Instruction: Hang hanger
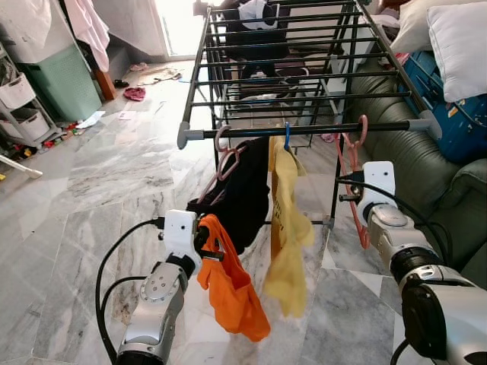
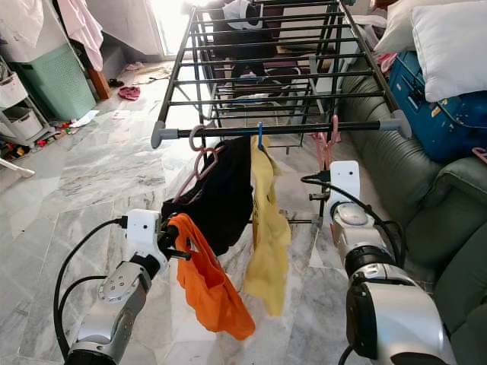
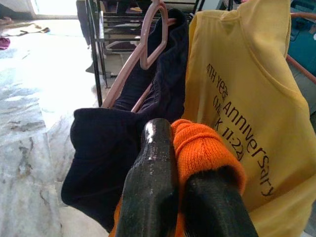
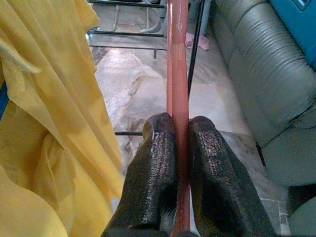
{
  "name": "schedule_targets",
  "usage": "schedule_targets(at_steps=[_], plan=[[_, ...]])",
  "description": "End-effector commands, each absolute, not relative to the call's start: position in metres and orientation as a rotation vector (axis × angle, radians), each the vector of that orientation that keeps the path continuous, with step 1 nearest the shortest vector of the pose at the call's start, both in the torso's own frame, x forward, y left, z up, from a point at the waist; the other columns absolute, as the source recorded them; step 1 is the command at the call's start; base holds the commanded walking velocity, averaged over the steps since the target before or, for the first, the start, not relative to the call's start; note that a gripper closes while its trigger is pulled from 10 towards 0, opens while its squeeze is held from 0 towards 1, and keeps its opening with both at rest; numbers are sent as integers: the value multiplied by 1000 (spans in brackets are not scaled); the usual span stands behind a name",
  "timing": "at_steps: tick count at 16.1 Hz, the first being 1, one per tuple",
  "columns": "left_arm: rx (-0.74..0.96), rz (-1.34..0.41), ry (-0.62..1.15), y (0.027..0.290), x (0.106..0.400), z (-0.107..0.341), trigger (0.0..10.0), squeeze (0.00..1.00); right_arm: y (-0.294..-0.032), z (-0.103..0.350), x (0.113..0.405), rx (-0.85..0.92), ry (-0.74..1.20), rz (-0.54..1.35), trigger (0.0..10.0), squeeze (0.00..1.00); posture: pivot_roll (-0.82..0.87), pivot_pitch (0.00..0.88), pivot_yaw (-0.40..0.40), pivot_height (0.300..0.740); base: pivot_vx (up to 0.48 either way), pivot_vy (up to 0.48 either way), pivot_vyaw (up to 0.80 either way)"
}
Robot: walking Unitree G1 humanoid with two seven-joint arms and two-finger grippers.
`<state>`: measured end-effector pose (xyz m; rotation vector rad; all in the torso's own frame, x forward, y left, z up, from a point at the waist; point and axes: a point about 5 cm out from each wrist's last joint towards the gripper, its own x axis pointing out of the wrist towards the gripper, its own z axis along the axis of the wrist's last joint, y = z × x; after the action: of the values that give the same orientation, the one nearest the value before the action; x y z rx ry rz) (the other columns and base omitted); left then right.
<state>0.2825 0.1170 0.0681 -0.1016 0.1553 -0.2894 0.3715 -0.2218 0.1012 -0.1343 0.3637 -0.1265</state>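
A black drying rack [image 1: 304, 129] stands ahead, its front rail carrying hangers. My right gripper [image 4: 177, 136] is shut on a bare pink hanger [image 1: 354, 179] whose hook sits over the rail's right part, by the sofa. On the rail to its left hang a yellow shirt [image 1: 288, 228] on a blue hook and a dark garment [image 1: 240, 194] on a pink hanger [image 3: 148, 47]. My left gripper [image 3: 173, 163] is shut on an orange garment [image 1: 232, 289], held low in front of the dark garment.
A grey-green sofa [image 1: 426, 175] with white pillows [image 1: 449, 34] and a blue case [image 1: 449, 99] stands close on the right. At the left are a green bin [image 1: 57, 80], white shelving [image 1: 23, 106] and bits scattered on the marble floor [image 1: 91, 190]. Clothes lie under the rack.
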Motion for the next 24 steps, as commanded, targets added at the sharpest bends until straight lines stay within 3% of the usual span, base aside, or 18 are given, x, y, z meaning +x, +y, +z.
schedule_targets(at_steps=[1,6,7,8,9,19,20,24], plan=[[-89,-290,138,117,286,73,10000,0,-220,104,373,-129,338,-121,0,0,-73,0,75,740,0,0,0],[-87,-295,139,115,288,73,10000,0,-219,104,373,-131,335,-116,0,0,-76,0,77,740,0,0,0],[-87,-295,138,114,288,73,10000,0,-218,104,373,-132,341,-110,3686,0,-75,0,76,740,0,0,0],[-87,-296,138,114,288,73,10000,0,-218,103,373,-133,344,-108,3686,0,-75,0,76,740,0,0,0],[-87,-295,138,114,289,73,10000,0,-216,101,373,-133,356,-102,10000,0,-74,0,75,740,0,0,0],[-88,-300,147,113,288,72,10000,0,-220,88,366,-117,461,-104,10000,0,-73,0,73,740,0,0,0],[-88,-301,149,113,288,71,10000,0,-221,88,366,-113,462,-102,10000,1000,-71,0,73,740,0,0,0],[-88,-306,158,113,286,70,10000,0,-221,91,367,-130,472,-89,10000,1000,-68,0,74,740,0,0,0]])
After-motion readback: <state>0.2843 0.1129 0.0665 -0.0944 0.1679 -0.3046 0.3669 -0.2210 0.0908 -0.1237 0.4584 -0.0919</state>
